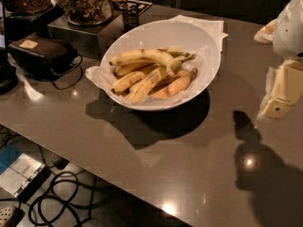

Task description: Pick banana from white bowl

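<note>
At the right edge of the view, the gripper (279,103) hangs above the countertop (156,174), cream-coloured and partly cut off by the frame. It is spread wide open. It holds nothing and touches nothing that can be seen, and it is well apart from the white bowl (210,46), off to the bowl's right. Its dark shadow (246,126) lies on the countertop just below and to its left.

The banana (147,56) lies in the bowl on top of the pile, arched across the far side, with its stem end towards the right. Under and in front of it lie slimmer yellow bananas (142,85) and an orange-tinted banana (176,86) at the right of the heap. Crinkled white paper (97,74) lines the bowl and spills over its left rim.

The bowl sits tilted on the glossy brown countertop, which shows bright spots of reflected light. White napkins (210,26) lie just behind the bowl. At the far left corner stand a glass jar (86,4) of mixed snacks on a metal box (78,32) and a black pouch (42,52). Below the counter's near edge, black cables (61,195) coil on the floor.
</note>
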`<move>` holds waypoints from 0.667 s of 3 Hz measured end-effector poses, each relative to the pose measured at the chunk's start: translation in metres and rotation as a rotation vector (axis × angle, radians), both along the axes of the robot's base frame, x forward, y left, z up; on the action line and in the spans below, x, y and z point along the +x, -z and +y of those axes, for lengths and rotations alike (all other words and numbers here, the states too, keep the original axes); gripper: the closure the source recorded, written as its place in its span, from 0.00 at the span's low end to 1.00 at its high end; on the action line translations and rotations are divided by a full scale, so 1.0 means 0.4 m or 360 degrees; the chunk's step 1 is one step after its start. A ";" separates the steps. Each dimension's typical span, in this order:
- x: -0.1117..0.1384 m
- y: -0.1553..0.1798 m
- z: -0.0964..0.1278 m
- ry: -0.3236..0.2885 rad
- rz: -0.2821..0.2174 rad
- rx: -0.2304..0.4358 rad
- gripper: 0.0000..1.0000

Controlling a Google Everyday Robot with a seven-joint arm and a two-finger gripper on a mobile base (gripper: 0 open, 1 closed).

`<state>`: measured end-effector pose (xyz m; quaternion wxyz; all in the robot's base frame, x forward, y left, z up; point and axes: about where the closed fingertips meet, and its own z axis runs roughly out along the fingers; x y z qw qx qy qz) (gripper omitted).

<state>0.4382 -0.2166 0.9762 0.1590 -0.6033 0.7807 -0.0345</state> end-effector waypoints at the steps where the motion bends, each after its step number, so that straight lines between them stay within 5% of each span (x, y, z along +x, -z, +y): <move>1: 0.000 0.000 0.000 0.0000 0.0000 0.0000 0.00; 2: 0.015 -0.025 0.053 -0.0031 0.0051 0.0004 0.00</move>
